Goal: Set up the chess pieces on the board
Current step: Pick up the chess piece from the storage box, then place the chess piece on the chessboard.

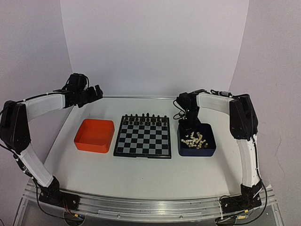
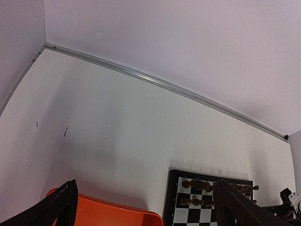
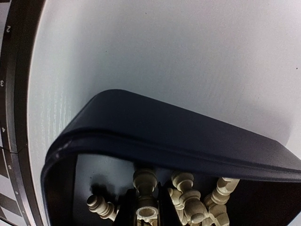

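**Right Gripper Closed on a Piece in the Blue Tray**

The right gripper (image 1: pixel 188 126) is lowered into the dark blue tray (image 1: pixel 196 153) at the right of centre in the top view. In the right wrist view its jaws are seen drawn together on one cream piece (image 3: pixel 145 213), which is clamped upright between the fingers (image 3: pixel 127 214). The remaining cream-white chess pieces (image 1: pixel 195 140) are heaped loose in that tray, right of the board (image 1: pixel 143 141). The board is placed at the centre of the frame; black pieces (image 1: pixel 145 117) are lined along its upper rows. An orange tray (image 1: pixel 94 135) is set just left of the board. The left gripper (image 1: pixel 96 92) is held in the upper left, above the table, with its jaws wide apart and nothing between them.
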